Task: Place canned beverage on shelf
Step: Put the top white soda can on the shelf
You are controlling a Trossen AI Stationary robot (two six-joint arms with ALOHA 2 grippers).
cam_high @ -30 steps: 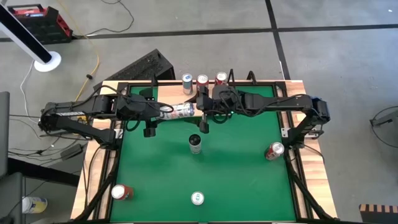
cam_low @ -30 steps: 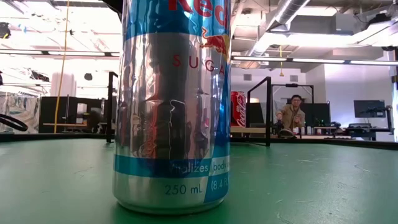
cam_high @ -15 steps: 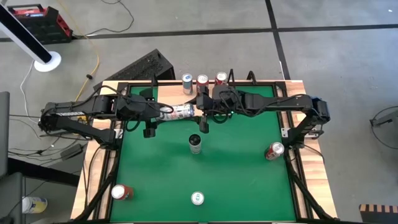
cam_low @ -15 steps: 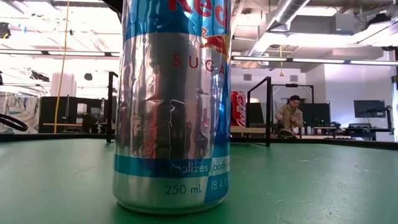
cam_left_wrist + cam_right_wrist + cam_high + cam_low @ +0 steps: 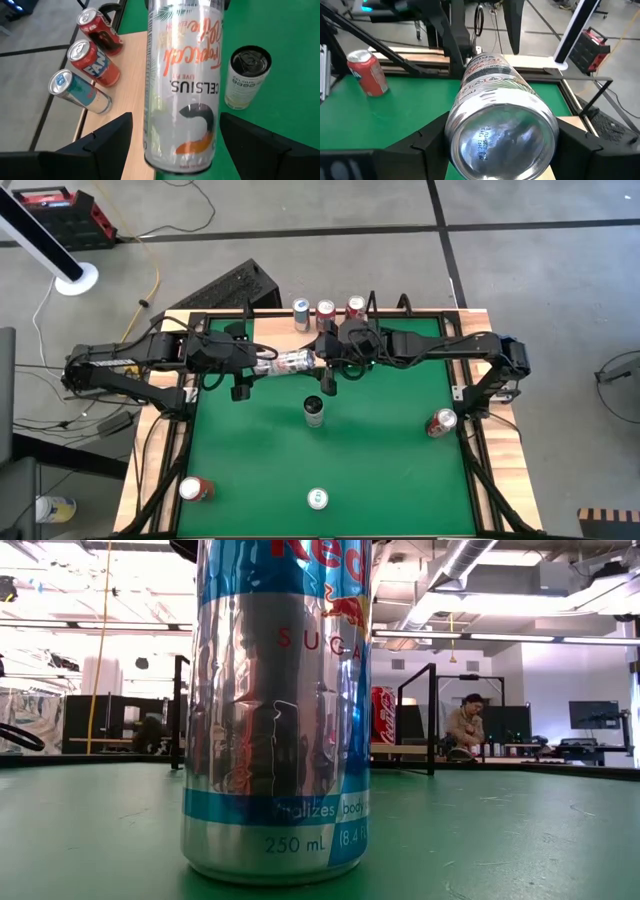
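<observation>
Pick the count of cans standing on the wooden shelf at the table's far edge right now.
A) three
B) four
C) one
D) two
A: the high view shows three upright cans in a row on the shelf, a blue can and two red-topped ones; the left wrist view shows the same three.

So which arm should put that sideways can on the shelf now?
Probably the right. Its tool is on the Celsius can at the end nearest the shelf, where three cans already stand. The left tool has its fingers spread off the can's sides.
</observation>
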